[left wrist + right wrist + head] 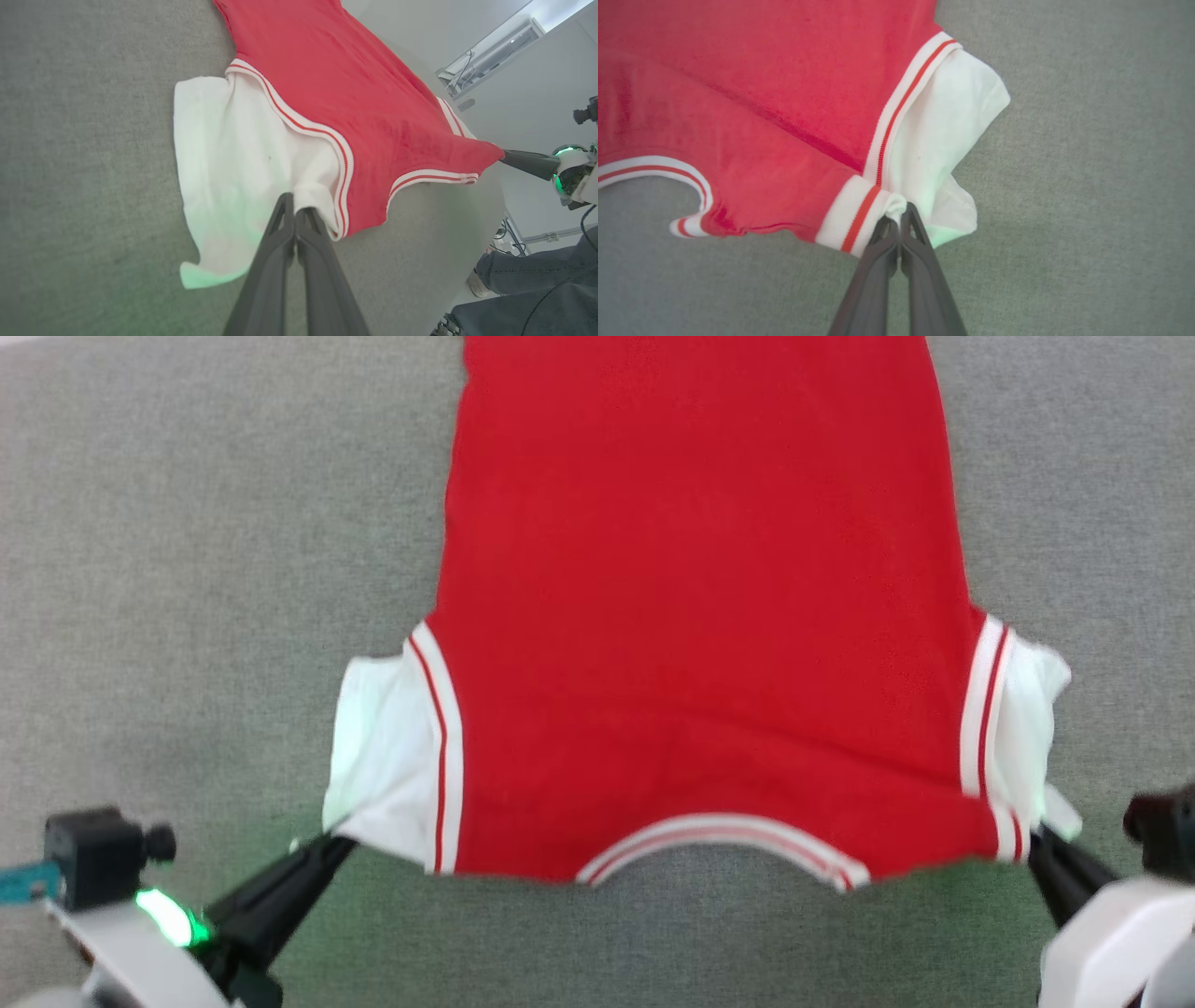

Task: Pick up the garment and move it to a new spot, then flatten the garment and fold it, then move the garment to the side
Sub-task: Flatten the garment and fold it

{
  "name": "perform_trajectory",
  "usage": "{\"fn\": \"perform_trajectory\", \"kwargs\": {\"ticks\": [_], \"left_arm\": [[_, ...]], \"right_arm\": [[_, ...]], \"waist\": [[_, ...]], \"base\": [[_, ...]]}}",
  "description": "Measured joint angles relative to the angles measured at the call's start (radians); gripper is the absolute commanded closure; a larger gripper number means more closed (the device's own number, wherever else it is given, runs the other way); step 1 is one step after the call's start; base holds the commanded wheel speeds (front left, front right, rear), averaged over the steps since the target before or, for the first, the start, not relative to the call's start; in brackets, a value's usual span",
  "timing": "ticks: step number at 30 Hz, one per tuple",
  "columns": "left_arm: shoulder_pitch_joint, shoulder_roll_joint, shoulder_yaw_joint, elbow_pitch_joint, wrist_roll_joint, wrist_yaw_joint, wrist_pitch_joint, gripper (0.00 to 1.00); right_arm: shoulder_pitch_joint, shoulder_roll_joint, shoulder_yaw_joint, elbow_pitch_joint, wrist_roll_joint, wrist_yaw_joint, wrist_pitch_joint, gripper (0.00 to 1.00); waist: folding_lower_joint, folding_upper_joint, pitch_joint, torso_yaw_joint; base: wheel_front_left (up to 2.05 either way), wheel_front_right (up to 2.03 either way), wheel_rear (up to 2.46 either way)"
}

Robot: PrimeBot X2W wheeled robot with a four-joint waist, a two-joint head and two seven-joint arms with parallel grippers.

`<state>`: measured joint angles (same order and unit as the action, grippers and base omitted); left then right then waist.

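Two grippers are clamping the garment (700,616) at its near corners.

Position: the garment is lying spread on the grey cloth-covered table (187,569). Its collar is facing the robot and its body is running away, passing off the far edge of the head view.

Appearance: the upward face is showing plain bright red. The collar is curving along the near edge as a white band with a red stripe. Matching white-and-red trim is running down each shoulder seam. Both white sleeves are sitting bunched and partly folded beside the body, not laid out flat. Shallow diagonal creases are crossing the red cloth near the shoulders, and a green glow is tinting the near sleeve edges.

Left gripper (293,209): the fingers are pressing together on the white sleeve cloth, just beside the striped trim.

Right gripper (900,215): the fingers are pressing together on a small tuck of white cloth where the striped band meets the sleeve.

Note: a person's legs (537,275) in blue jeans are showing beyond the table edge in the left wrist view.
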<state>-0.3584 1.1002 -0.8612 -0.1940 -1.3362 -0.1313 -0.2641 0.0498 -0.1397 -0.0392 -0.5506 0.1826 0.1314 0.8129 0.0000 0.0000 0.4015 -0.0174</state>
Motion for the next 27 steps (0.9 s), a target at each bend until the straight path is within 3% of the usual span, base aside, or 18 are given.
{"fn": "perform_trajectory", "kwargs": {"ticks": [8,13,20,27], "left_arm": [[0.219,0.072,0.076,-0.104,0.0,0.0,0.0,1.0],[0.267,0.074,0.1,-0.148,0.02,0.0,0.0,1.0],[0.211,0.018,0.002,-0.129,0.054,0.0,0.0,1.0],[0.1,-0.024,-0.121,0.034,0.09,0.0,0.0,1.0]], "right_arm": [[0.182,0.008,-0.023,-0.091,0.059,0.0,0.041,1.0],[0.198,0.009,-0.03,-0.097,0.065,0.0,0.025,1.0],[0.126,-0.043,0.039,0.028,0.091,0.0,-0.023,1.0],[0.039,-0.073,0.116,0.195,0.075,-0.001,-0.086,1.0]], "waist": [[0.0,0.0,-0.005,-0.006],[0.0,0.0,0.005,-0.007],[0.0,0.0,0.026,-0.011],[0.0,0.0,0.048,-0.016]], "base": [[0.0,0.0,0.0],[0.0,0.0,0.0],[0.0,0.0,0.0],[0.0,0.0,0.0]]}}
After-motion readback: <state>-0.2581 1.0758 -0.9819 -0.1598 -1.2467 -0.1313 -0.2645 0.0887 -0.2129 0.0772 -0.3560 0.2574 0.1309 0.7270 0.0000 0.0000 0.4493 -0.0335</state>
